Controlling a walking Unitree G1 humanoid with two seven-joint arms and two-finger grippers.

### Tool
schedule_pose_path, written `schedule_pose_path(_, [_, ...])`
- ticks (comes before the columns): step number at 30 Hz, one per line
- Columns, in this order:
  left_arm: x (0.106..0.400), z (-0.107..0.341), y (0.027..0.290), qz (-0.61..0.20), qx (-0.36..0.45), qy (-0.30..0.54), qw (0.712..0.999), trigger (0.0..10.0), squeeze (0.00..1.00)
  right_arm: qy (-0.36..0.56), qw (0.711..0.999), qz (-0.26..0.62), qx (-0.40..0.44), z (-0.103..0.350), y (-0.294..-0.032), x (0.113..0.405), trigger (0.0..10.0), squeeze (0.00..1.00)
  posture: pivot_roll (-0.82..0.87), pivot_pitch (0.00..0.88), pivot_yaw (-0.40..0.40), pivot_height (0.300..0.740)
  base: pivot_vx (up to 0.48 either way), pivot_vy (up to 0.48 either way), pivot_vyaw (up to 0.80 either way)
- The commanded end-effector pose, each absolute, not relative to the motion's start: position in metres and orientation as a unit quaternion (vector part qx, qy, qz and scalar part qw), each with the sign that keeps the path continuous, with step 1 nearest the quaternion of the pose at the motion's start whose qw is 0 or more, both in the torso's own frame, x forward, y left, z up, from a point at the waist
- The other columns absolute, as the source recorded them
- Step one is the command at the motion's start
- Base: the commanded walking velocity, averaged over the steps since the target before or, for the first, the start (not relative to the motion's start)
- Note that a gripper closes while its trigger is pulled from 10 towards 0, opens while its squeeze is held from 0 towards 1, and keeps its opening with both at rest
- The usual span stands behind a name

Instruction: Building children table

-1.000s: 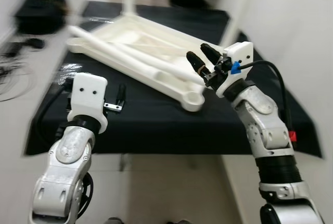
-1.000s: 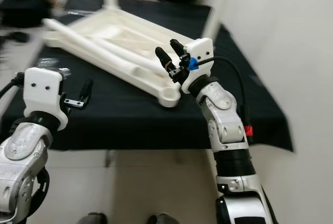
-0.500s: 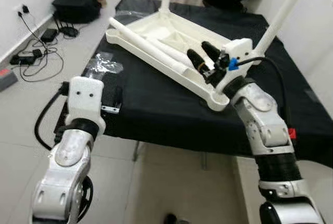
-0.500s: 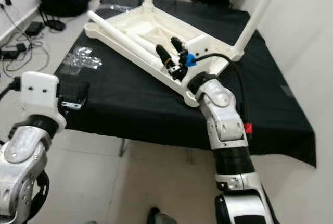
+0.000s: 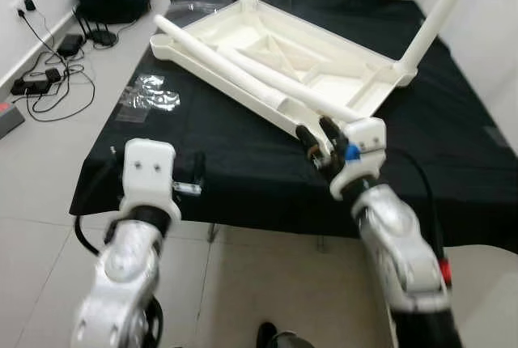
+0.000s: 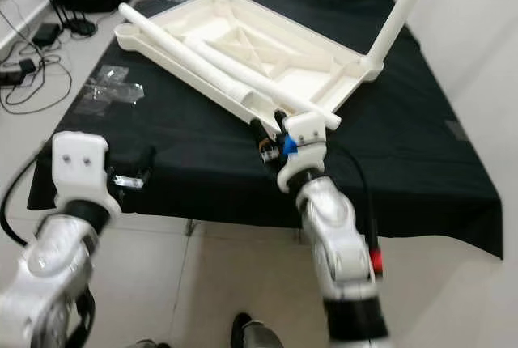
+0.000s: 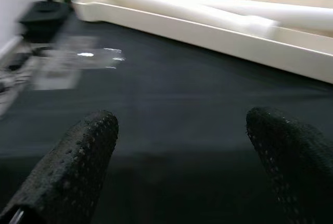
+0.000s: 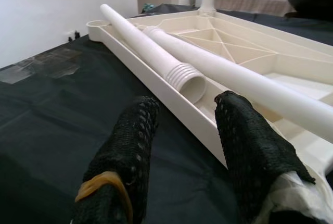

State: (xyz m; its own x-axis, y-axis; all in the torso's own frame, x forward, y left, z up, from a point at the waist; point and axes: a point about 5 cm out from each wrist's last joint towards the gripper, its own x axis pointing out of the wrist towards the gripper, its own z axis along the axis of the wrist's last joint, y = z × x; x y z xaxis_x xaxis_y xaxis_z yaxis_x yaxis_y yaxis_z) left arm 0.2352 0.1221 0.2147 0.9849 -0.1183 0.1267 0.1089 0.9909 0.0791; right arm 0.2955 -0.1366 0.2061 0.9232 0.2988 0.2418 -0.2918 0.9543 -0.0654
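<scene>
The right gripper (image 8: pixel 182 130) has its two black fingers (image 8: pixel 122 151) spread apart, holding nothing. They point at the near edge of an upturned cream plastic table top (image 5: pixel 279 61), close to its near corner. Just past the fingertips, two loose cream legs (image 8: pixel 156 52) lie side by side in the table top's hollow underside; the nearer one ends in a ribbed, open tip. Two more legs (image 5: pixel 441 12) stand upright, fixed at the far corners.

The left gripper (image 7: pixel 177 151) also has its fingers (image 7: pixel 78 156) spread wide and empty, hovering over a black cloth (image 5: pixel 243 162), well short of the table top.

The table top rests on this cloth, which covers a work table. Strips of clear tape lie on the cloth near its left edge. Cables (image 5: pixel 44 65) trail on the tiled floor (image 5: pixel 48 170) to the left.
</scene>
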Motion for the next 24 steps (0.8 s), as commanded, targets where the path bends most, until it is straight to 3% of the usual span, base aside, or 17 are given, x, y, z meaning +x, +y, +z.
schedule_pose_path(1, [0.229,0.212,0.115,-0.068,0.023,-0.066,0.995,10.0,0.0,-0.13,0.981,0.143,-0.014,0.208,-0.134,0.288,10.0,0.0,0.01,0.239,-0.123,0.74,0.0,0.0,-0.8])
schedule_pose_path(18, [0.231,0.219,0.113,-0.063,0.016,-0.08,0.995,10.0,0.0,-0.155,0.978,0.135,-0.044,0.232,-0.13,0.295,10.0,0.0,0.0,0.237,-0.128,0.74,0.0,0.0,-0.8])
schedule_pose_path(24, [0.233,0.222,0.117,-0.05,0.021,-0.088,0.995,10.0,0.0,-0.17,0.966,0.188,-0.05,0.246,-0.117,0.301,10.0,0.0,0.01,0.242,-0.135,0.74,0.0,0.0,0.0])
